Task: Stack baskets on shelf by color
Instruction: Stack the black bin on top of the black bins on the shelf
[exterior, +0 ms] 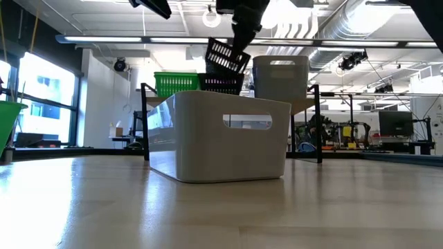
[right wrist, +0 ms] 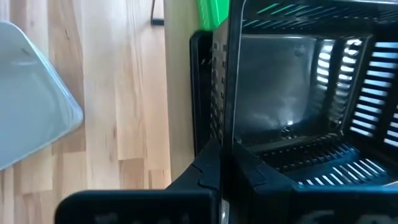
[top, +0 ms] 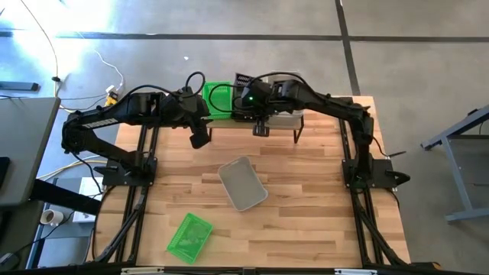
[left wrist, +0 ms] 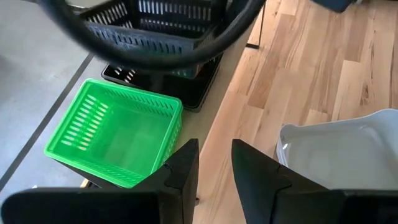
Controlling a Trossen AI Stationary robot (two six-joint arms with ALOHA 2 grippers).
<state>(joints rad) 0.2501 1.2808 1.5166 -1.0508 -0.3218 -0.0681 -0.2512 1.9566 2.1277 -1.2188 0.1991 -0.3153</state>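
The right arm reaches in over the shelf [top: 302, 124], its right claw [right wrist: 225, 163] pinching the wall of a black basket [exterior: 226, 55] held tilted in the air above another black basket [exterior: 221, 84] standing on the shelf. The left arm stretches beside it, its left claw [left wrist: 214, 168] spread and empty above the green basket [left wrist: 115, 132] on the shelf. A grey basket [top: 243, 183] and another green one [top: 189, 236] lie on the counter [top: 321, 214], both empty.
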